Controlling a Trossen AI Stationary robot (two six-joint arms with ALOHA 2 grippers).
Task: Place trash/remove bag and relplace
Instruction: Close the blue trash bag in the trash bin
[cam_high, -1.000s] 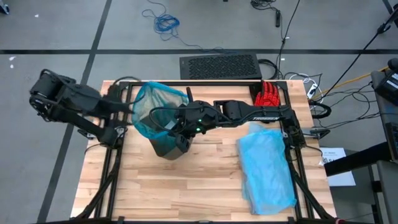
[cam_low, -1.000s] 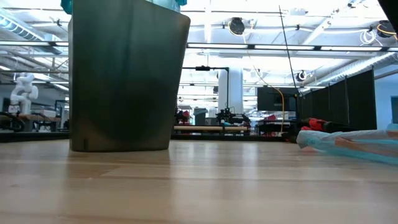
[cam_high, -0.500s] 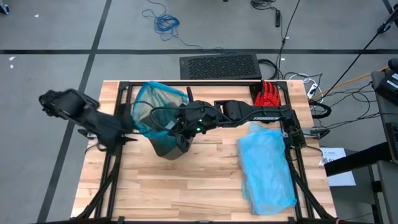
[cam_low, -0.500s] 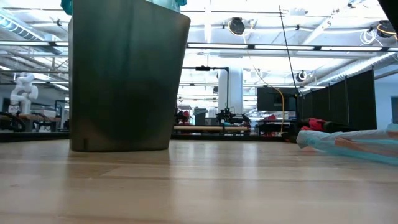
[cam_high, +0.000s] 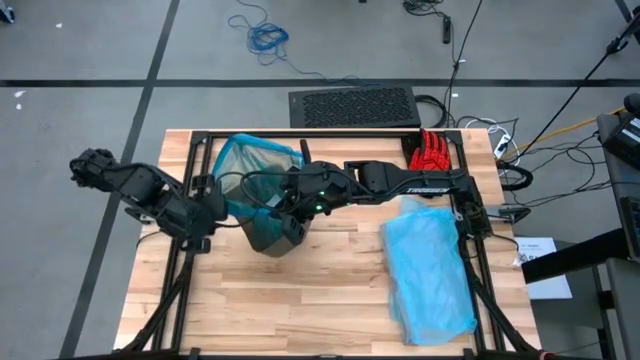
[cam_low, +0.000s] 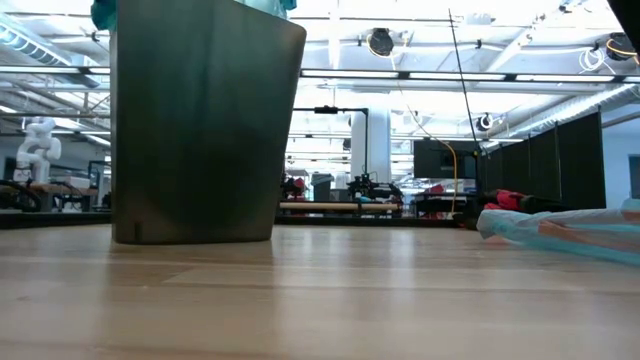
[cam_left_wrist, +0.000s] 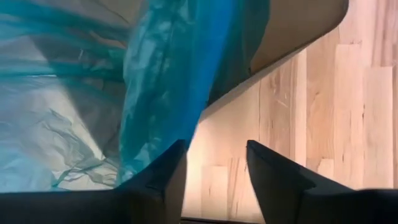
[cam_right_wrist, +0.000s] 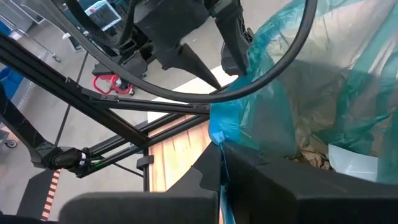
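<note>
The teal-green bag (cam_high: 250, 162) lines the dark bin (cam_high: 270, 232), which stands on its base on the table in the low view (cam_low: 200, 120); the bag's mouth spreads past the bin's far-left side. Brown scraps (cam_right_wrist: 311, 155) and a white scrap (cam_right_wrist: 354, 165) lie inside the bag. My right gripper (cam_right_wrist: 227, 165) is over the bin (cam_high: 282, 203), shut on the bag's rim. My left gripper (cam_left_wrist: 214, 165) is open at the bin's left side (cam_high: 216, 196), its fingers beside the hanging bag (cam_left_wrist: 161, 93); whether it touches the bag, I cannot tell. My right gripper pinches the bag's rim at a bright blue bunched part (cam_right_wrist: 217, 127) between its two fingers, coming from the table's right side over the bin's mouth. The plastic is gathered in several layers there. The rest of the bag stays in and around the bin.
A paler sky-blue plastic bag (cam_high: 430, 265) lies on the table's right half, also in the low view (cam_low: 570, 230). A red glove (cam_high: 432, 152) sits at the far right corner. Black frame rails (cam_high: 190, 160) run along the table's edges. Bare wood (cam_high: 300, 300) lies near the front.
My left arm still reaches in from beyond the table's left edge, and its gripper has moved down at the bin's left side, next to the bag's hanging rim. My right gripper has kept still on the bag.
</note>
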